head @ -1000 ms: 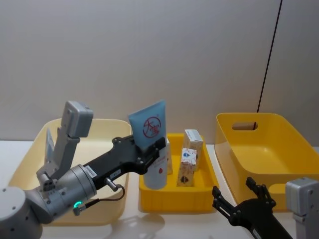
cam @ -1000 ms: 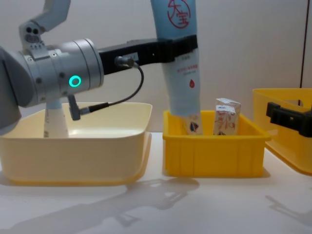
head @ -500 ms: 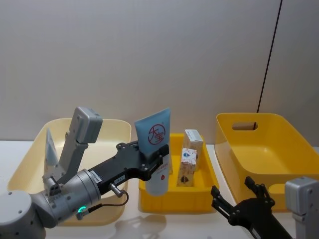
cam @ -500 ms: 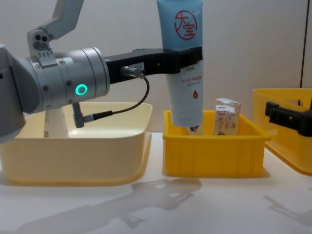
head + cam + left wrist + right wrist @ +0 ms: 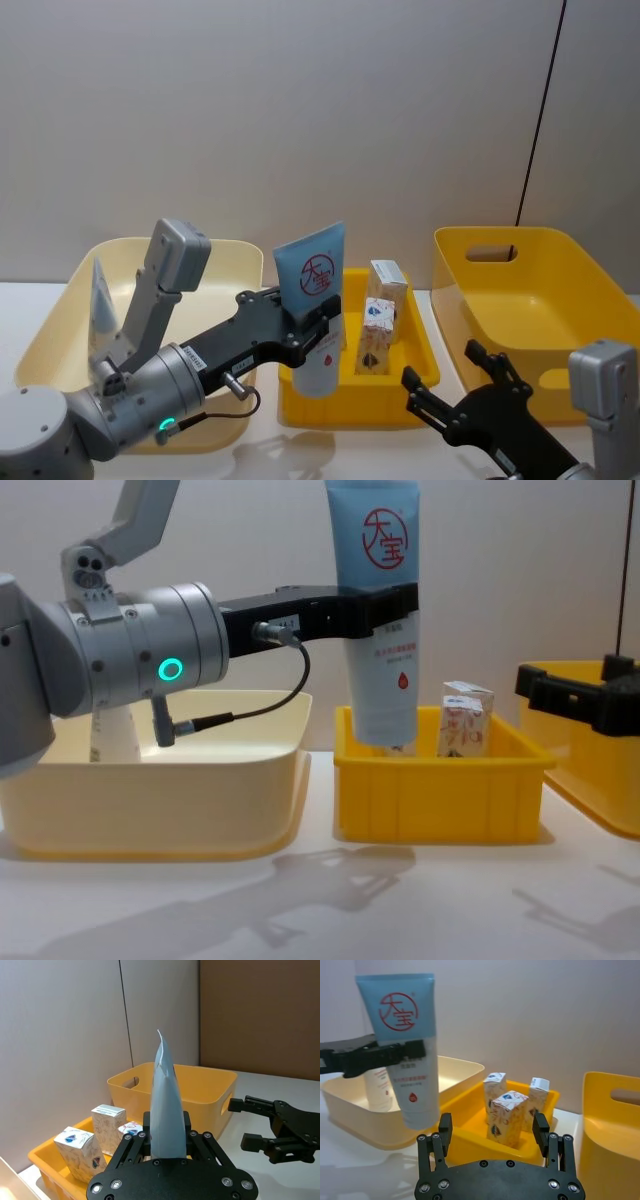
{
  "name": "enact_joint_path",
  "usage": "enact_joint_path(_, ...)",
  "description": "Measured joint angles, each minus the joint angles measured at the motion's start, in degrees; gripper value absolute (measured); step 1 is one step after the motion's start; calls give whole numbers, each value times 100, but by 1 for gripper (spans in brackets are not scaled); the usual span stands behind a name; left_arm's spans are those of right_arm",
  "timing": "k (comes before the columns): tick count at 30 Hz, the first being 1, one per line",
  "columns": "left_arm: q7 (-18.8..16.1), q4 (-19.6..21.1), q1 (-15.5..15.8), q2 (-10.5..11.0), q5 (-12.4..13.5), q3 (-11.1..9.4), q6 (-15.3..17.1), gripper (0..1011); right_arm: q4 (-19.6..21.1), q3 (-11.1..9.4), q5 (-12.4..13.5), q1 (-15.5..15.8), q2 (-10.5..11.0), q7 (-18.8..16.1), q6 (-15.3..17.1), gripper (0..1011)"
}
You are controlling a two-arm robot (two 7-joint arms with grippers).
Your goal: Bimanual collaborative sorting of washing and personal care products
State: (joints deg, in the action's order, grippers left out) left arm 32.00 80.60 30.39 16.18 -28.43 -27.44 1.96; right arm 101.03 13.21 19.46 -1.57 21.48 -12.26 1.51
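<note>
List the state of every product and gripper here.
held squeeze tube: upright, clamped mid-body, lower end about level with the rim of the yellow tray, over its left end.
second squeeze tube: standing in the cream bin.
white cartons: upright in the yellow tray.
left gripper: shut on the held squeeze tube.
right gripper: open, holding nothing, in front of the yellow tray.
</note>
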Motion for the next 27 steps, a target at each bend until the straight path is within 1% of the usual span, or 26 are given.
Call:
enact_joint_path(4,-4,0,0,2,5,-7,1,294,4,16,95,-57,62,-201,1,1001)
enact_joint_path(11,-9,0,0,5,11,-13,1,292,-9,77,326,-214,209,-696,28,1001)
enact_joint_path(17,-12,0,0,5,15,-17,1,292,-162,235,497,-507,314,-1180,82,1001)
enact_joint_path(19,-14,-1,0,5,15,-18,1,292,-217,281,520,-581,325,-1270,97,1001)
enact_joint_path(23,-16,-1,0,5,15,-21,1,292,-381,441,522,-822,323,-1444,149,1001)
enact_joint_path(27,-17,-1,1,5,15,-21,1,294,-498,549,474,-979,283,-1462,189,1001)
